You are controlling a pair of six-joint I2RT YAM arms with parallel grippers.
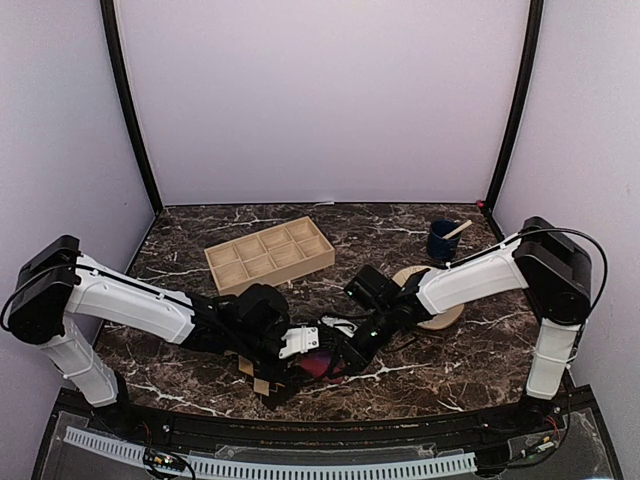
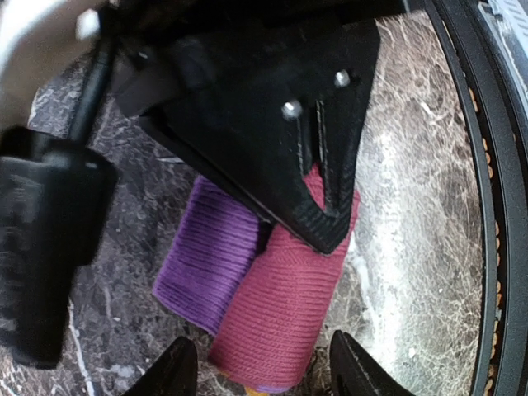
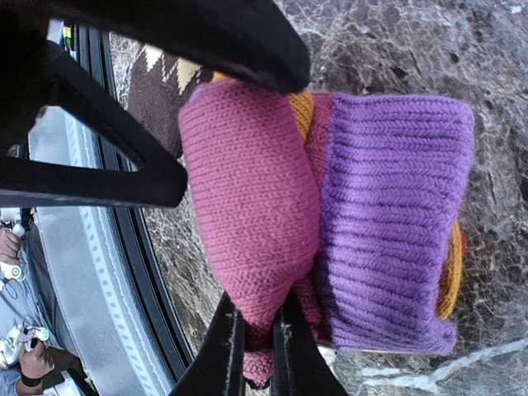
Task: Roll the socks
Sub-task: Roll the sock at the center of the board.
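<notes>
Top view: the left gripper (image 1: 304, 351) and right gripper (image 1: 341, 355) meet over the red sock (image 1: 322, 366) on the counter (image 1: 450, 360).

Left wrist: the red sock looks largely rolled, lying between the left gripper's open fingertips (image 2: 177, 370).

Right wrist: the right gripper is closed on the roll's edge. The brown sock (image 3: 157, 91) lies beyond and seems not yet rolled.

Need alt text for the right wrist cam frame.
A folded-over maroon-red sock with a purple ribbed cuff and orange stripes lies on the dark marble table, the right gripper pinching its maroon fold at the bottom edge. A brown argyle sock peeks out behind, upper left.
</notes>
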